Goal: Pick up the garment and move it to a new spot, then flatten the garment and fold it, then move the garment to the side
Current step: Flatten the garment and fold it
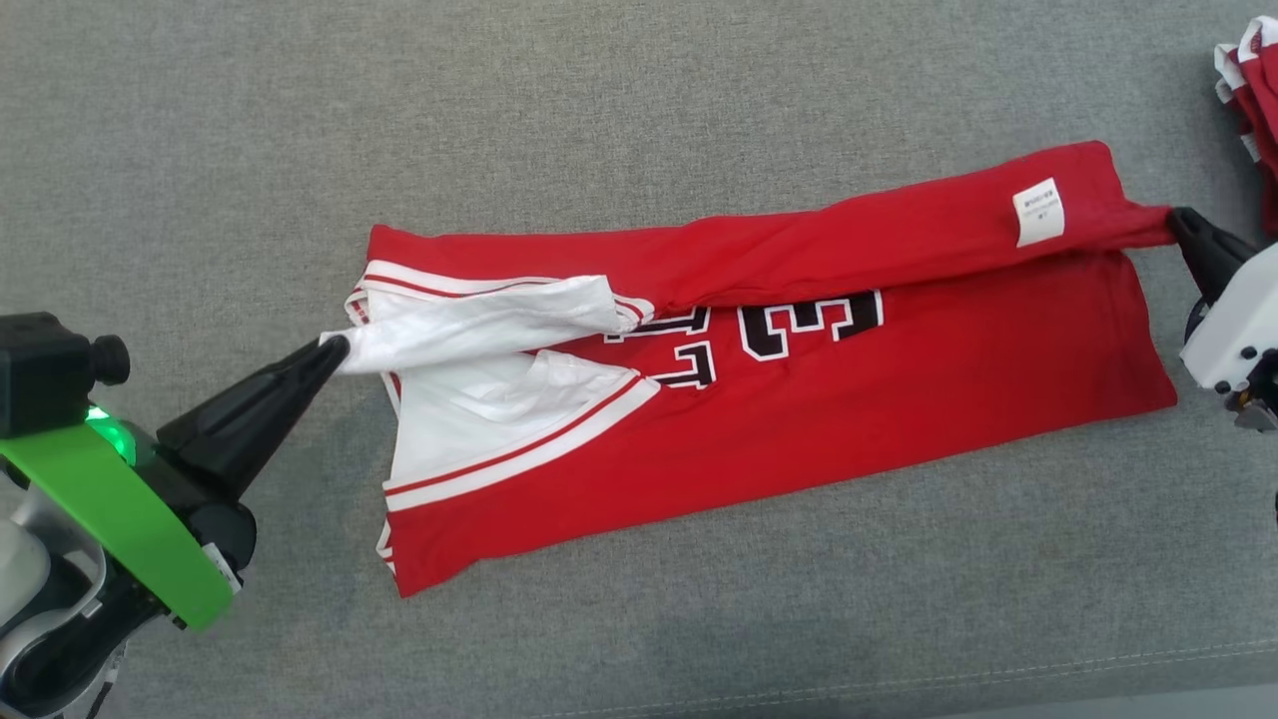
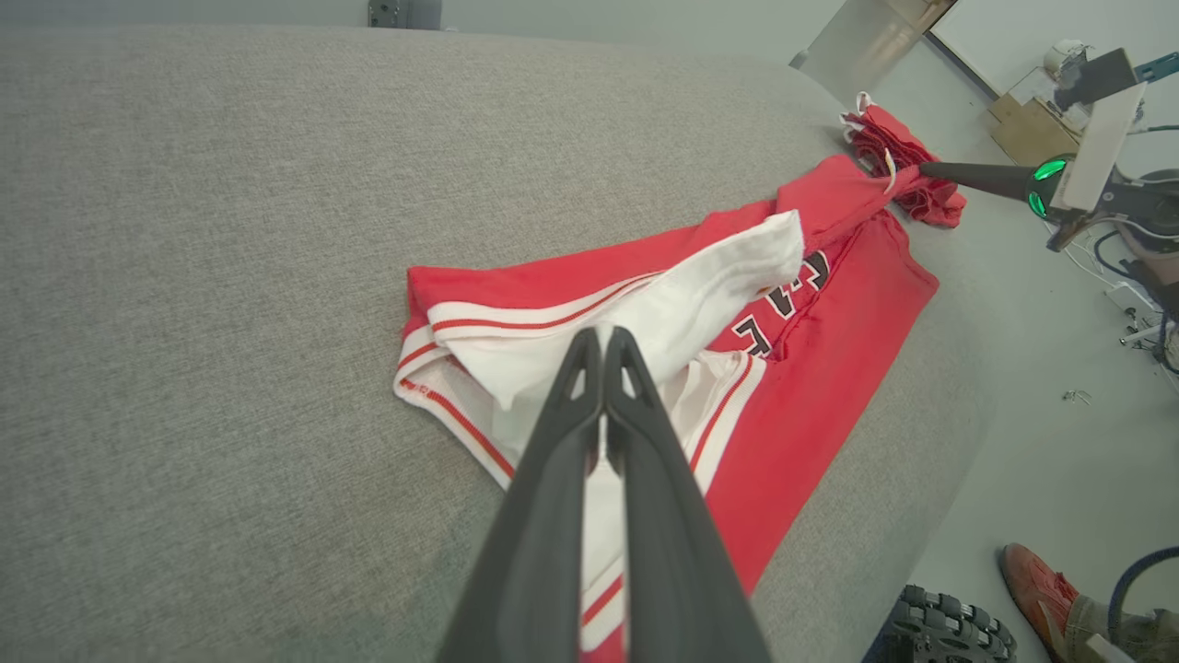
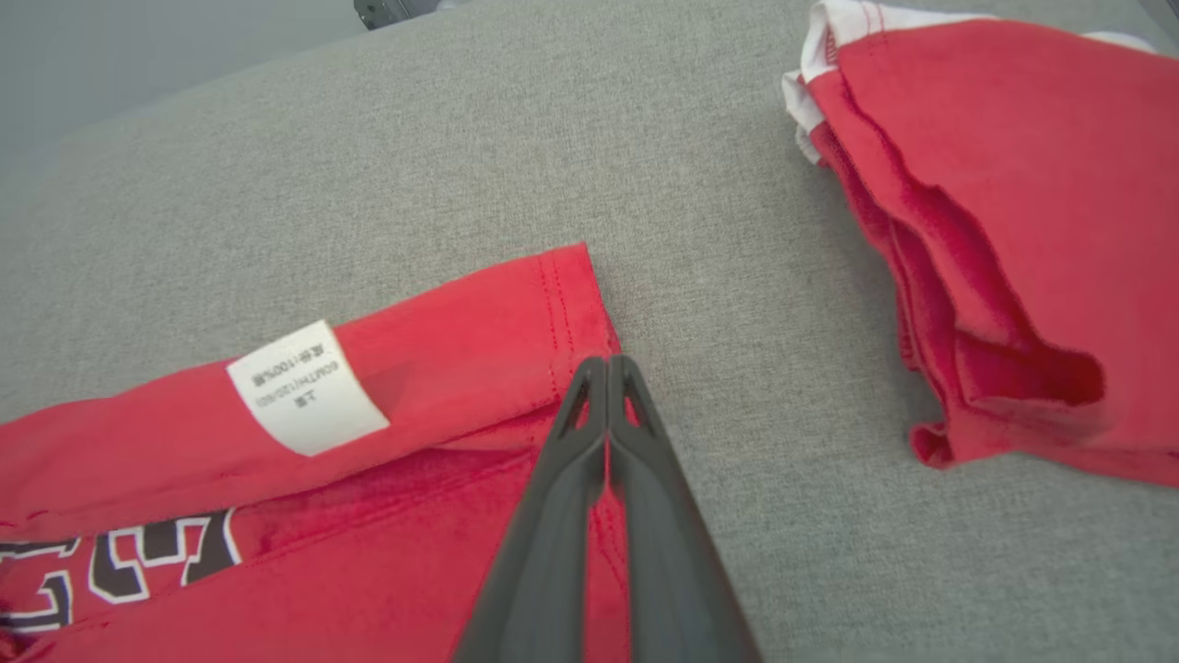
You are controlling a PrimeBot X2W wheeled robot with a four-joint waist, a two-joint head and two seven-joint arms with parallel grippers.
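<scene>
The red garment [image 1: 899, 389] lies stretched along the grey cushion [image 1: 639, 110], with its far long edge folded over. The left gripper [image 1: 334, 350] is closed tight on the garment's white part, and the right gripper [image 1: 1176, 218] is closed tight on the red hem corner. If the two pull apart too hard, I think the thin pinch can slip and the fold will land crooked. The white label [image 1: 1038, 212] has print too small to read surely, and the black numbers [image 1: 799, 330] are half covered.

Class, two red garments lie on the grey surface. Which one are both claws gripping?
The long jersey with black numerals, pinched at each end; the bunched pile lies untouched.
</scene>
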